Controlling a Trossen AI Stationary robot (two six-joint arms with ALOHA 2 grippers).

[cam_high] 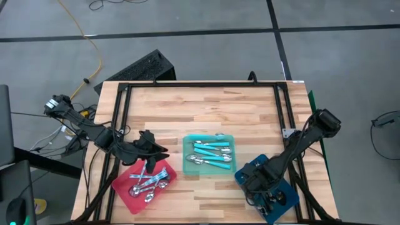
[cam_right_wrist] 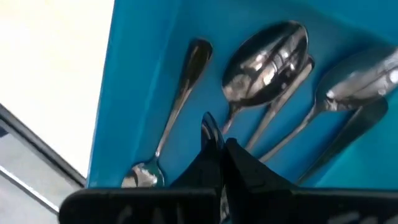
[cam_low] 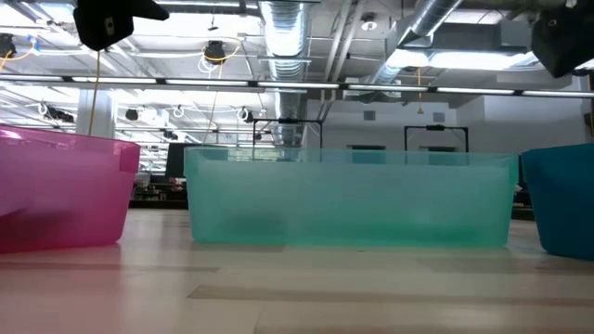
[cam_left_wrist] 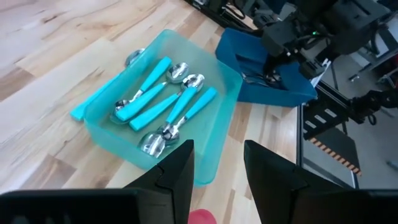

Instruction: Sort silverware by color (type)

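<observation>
Three trays sit along the near edge of the table (cam_high: 206, 103) in the high view: a red tray (cam_high: 120, 186) toward the left corner with shiny silver spoons (cam_high: 150, 182), a teal tray (cam_high: 188, 164) in the middle with turquoise-handled spoons (cam_high: 212, 153), and a blue tray (cam_high: 289, 201) toward the right corner. Your left gripper (cam_high: 150, 145) hangs over the red tray's far edge; your right gripper (cam_high: 259, 181) is low over the blue tray.

The low view shows only the three tray walls on pale wood, with an open workshop of ducts and ceiling lights behind; no spoons lie loose on the wood there.

In the left wrist view the fingers (cam_left_wrist: 177, 177) stand spread with nothing between them, aimed past the teal tray.

In the right wrist view the fingers (cam_right_wrist: 214, 158) are pressed together with nothing visibly held, just above the silver spoons (cam_right_wrist: 267, 59) on the blue floor.

You should expect these spoons to be light, rigid and slick, and lying flat they give little to bite on. Judge the handle's middle as your best hold, pinched across its narrow width. Crossed handles may drag a neighbour along, so lift slowly.
</observation>
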